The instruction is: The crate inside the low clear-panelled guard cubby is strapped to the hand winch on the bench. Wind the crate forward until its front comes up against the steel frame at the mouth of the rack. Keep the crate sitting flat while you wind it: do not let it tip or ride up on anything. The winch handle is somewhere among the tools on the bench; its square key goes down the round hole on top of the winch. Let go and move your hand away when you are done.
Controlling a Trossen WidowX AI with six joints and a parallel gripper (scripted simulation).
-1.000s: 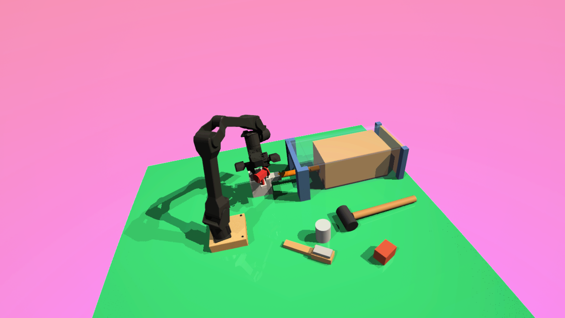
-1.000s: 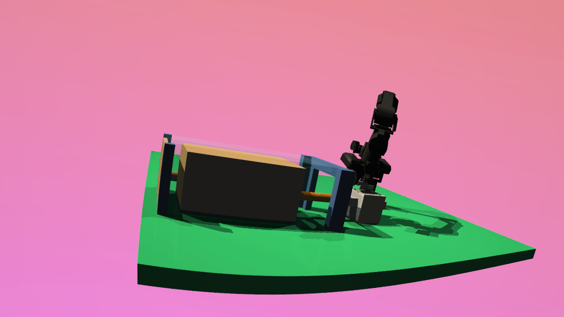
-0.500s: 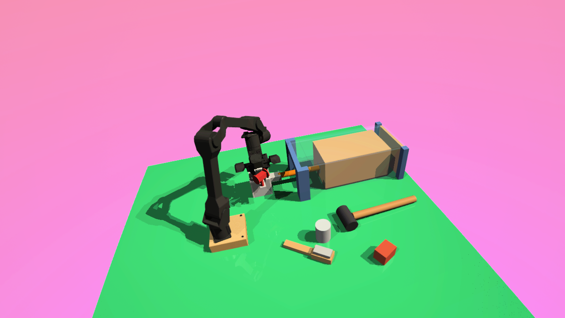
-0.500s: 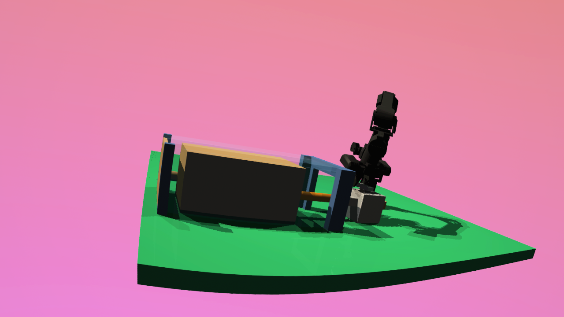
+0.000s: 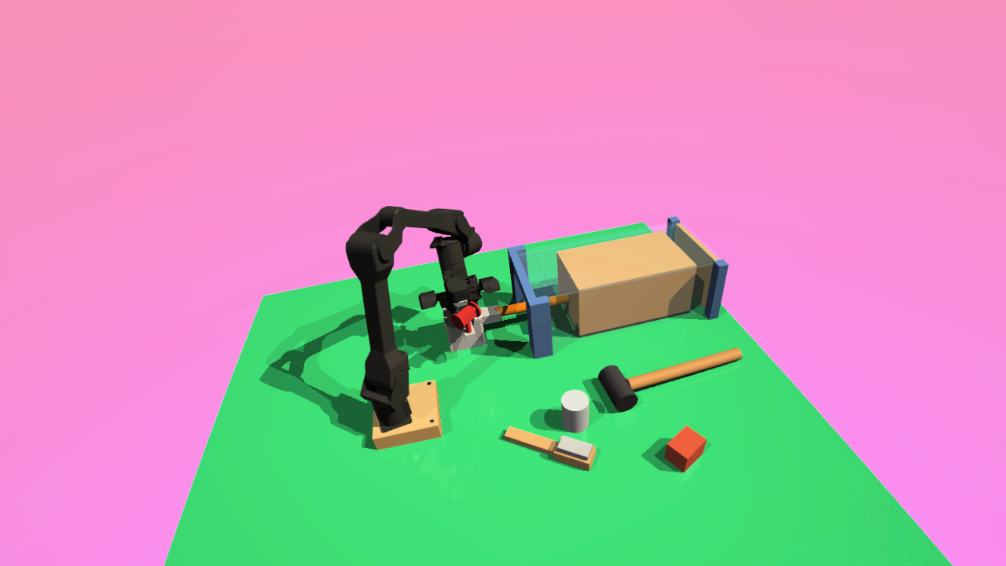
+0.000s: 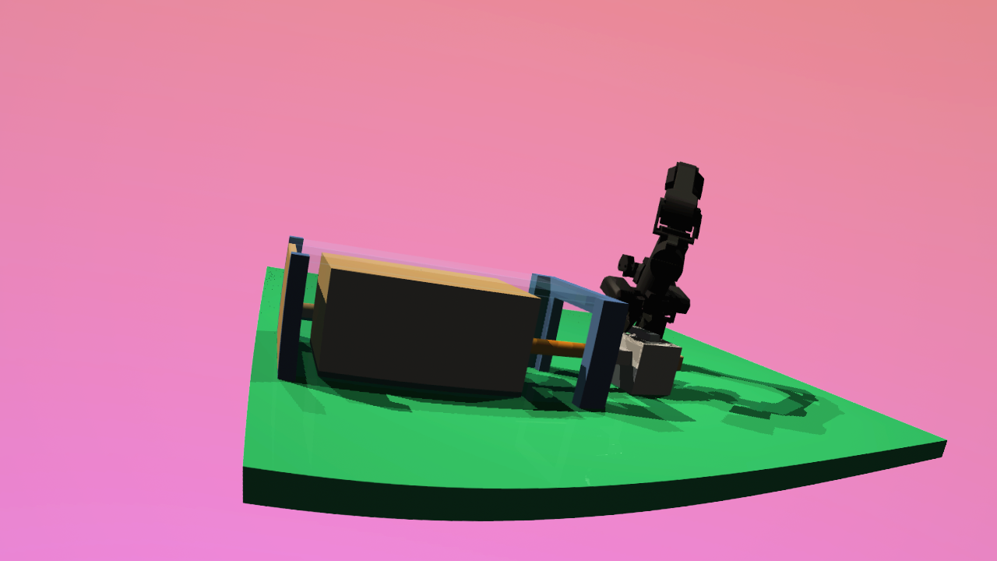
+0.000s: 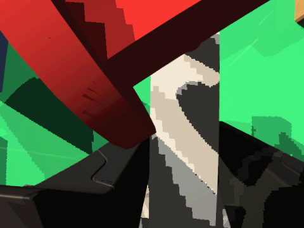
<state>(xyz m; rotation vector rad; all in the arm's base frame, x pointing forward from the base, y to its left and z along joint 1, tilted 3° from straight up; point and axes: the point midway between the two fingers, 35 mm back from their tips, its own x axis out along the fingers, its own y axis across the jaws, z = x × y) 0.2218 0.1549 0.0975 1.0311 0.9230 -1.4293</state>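
Observation:
The tan crate (image 5: 618,288) (image 6: 425,334) sits flat inside the clear-panelled cubby, with a gap between its front and the blue steel frame (image 5: 540,330) (image 6: 600,362). An orange strap (image 5: 515,308) (image 6: 561,347) runs from it through the frame to the grey winch (image 5: 464,343) (image 6: 657,371). The winch handle (image 5: 464,316) (image 7: 47,57) has a red knob and a pale grey bar and stands over the winch. My gripper (image 7: 184,139), pointing down above the winch, is shut on that bar, between its black fingers. The square key and the round hole are hidden.
A black-headed mallet (image 5: 617,388), a grey cylinder (image 5: 575,413), a wooden brush-like tool (image 5: 527,439) and a red block (image 5: 684,449) lie on the near side of the cubby. The frame post stands close beside the winch. The arm's wooden base (image 5: 423,411) is nearer the camera.

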